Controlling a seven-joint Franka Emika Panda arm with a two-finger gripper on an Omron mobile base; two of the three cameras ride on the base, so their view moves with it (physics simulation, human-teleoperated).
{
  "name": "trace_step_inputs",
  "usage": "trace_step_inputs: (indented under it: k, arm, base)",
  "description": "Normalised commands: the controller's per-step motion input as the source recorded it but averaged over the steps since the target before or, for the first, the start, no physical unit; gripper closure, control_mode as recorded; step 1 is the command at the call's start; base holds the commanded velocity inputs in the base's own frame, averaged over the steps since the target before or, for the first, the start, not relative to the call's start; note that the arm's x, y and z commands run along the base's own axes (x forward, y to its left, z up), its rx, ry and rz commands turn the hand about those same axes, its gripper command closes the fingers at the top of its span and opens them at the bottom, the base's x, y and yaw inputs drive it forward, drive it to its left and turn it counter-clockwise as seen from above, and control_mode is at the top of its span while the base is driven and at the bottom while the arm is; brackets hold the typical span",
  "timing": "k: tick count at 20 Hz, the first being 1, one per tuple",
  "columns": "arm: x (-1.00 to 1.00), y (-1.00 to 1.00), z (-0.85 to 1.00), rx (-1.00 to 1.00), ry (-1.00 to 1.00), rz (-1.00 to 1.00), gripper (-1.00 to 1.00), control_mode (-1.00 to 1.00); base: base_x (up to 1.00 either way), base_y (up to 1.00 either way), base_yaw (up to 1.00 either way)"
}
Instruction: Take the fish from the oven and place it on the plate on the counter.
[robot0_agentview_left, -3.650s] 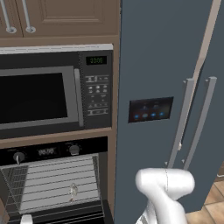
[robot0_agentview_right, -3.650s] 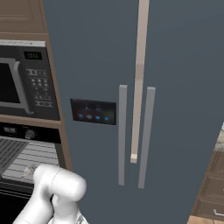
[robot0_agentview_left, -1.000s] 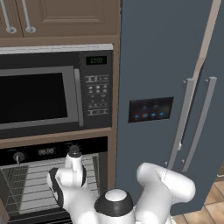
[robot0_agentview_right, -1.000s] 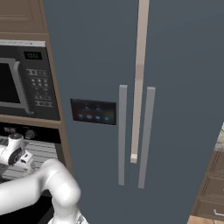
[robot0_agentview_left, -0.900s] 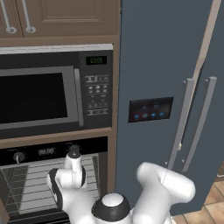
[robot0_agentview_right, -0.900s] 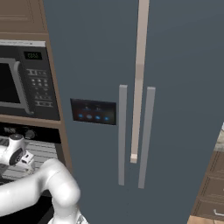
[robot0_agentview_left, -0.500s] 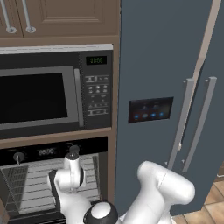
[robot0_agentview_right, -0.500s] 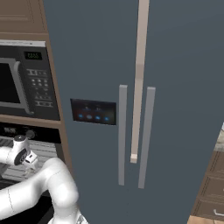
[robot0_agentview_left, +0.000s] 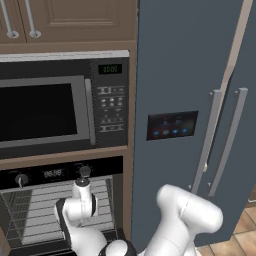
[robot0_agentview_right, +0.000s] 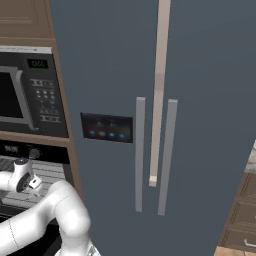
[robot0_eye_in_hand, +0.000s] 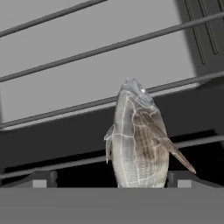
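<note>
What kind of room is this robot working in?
A rendered home kitchen, it seems. A built-in microwave sits above a black wall oven, whose racks hold a fish, and a tall blue-grey fridge stands alongside, under wooden cabinets.

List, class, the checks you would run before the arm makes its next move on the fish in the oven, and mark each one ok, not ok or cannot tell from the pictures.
1. Oven open, racks exposed: ok.
2. Fish in the hand view, centred between the finger tips: ok.
3. Gripper spread wide enough, one tip on each side of the fish: ok.
4. Finger tips already pressing on the fish: cannot tell.
5. Rack bars clear of the gripper's path: cannot tell; bars run close above and behind the fish.
6. Plate and counter ready to receive the fish: cannot tell.
</note>
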Motion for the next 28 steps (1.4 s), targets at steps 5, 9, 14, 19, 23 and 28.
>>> trace_step_inputs:
  k: [5, 9, 14, 19, 23, 28]
  arm:
    - [-0.37, 0.0, -0.37, -0.11, 0.0, 0.09, -1.0, -1.0]
    - [0.0, 0.0, 0.01, -0.09, 0.0, 0.04, -1.0, -1.0]
    - [0.0, -0.03, 0.42, 0.0, 0.0, 0.0, -1.0, -1.0]
    - [0.27, -0.25, 0.23, 0.0, 0.0, 0.0, -1.0, -1.0]
    - [0.2, -0.33, -0.13, 0.0, 0.0, 0.0, -1.0, -1.0]
    - [0.26, -0.03, -0.02, 0.0, -0.01, 0.0, -1.0, -1.0]
  base:
    - [0.0, 0.0, 0.0]
    - [0.0, 0.0, 0.0]
    - [0.0, 0.0, 0.0]
    - [0.0, 0.0, 0.0]
    - [0.0, 0.0, 0.0]
    - [0.0, 0.0, 0.0]
